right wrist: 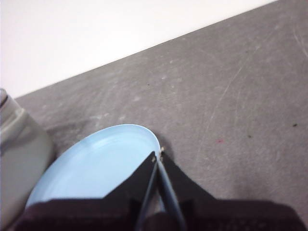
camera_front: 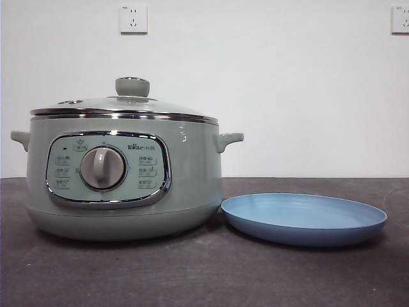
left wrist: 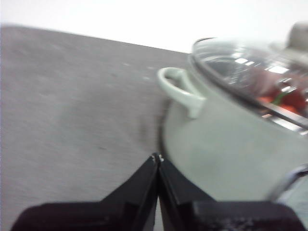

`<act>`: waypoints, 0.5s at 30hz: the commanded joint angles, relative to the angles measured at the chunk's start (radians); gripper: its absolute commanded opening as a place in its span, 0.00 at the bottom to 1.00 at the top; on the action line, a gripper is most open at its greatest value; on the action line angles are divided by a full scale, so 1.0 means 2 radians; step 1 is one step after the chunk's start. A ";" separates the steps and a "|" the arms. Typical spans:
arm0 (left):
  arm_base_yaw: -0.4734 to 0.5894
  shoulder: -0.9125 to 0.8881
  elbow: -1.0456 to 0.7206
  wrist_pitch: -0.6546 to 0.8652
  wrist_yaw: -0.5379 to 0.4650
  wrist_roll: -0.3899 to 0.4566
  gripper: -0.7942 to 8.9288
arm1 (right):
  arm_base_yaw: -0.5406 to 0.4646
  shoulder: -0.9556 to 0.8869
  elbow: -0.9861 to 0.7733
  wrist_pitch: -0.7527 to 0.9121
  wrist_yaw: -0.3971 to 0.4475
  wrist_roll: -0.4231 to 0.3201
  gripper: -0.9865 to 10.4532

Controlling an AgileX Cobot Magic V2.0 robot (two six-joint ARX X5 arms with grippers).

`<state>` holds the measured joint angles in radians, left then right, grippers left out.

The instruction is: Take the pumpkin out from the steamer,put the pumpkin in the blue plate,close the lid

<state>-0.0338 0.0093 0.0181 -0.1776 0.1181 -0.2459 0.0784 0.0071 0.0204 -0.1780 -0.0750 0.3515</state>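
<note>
The sage-green steamer (camera_front: 124,176) stands at the left of the dark table, with the glass lid (camera_front: 124,105) resting shut on it, knob (camera_front: 132,86) up. Through the glass in the left wrist view, the orange-red pumpkin (left wrist: 284,100) shows inside the steamer (left wrist: 226,144). The empty blue plate (camera_front: 303,217) lies just right of the steamer. My left gripper (left wrist: 157,157) is shut and empty, hovering beside the steamer's side handle (left wrist: 180,90). On the near side of the blue plate (right wrist: 96,166) my right gripper (right wrist: 159,155) is shut and empty. Neither arm appears in the front view.
The dark grey tabletop (camera_front: 204,275) stretches in front of the steamer and plate. A white wall with two power sockets (camera_front: 133,19) stands behind. In the right wrist view, the steamer's side (right wrist: 19,144) shows beside the plate.
</note>
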 commanded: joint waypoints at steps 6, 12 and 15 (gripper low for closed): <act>0.001 0.000 -0.008 0.010 0.048 -0.086 0.08 | 0.000 0.000 -0.005 -0.002 0.001 0.043 0.09; 0.001 0.000 -0.008 0.008 0.049 -0.087 0.08 | 0.000 0.000 -0.005 -0.003 0.001 0.047 0.09; 0.001 0.000 -0.008 0.008 0.049 -0.087 0.08 | 0.000 0.000 -0.005 -0.003 0.001 0.048 0.09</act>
<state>-0.0338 0.0093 0.0181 -0.1677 0.2134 -0.4129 0.0784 0.0071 0.0200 -0.1780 -0.0750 0.4374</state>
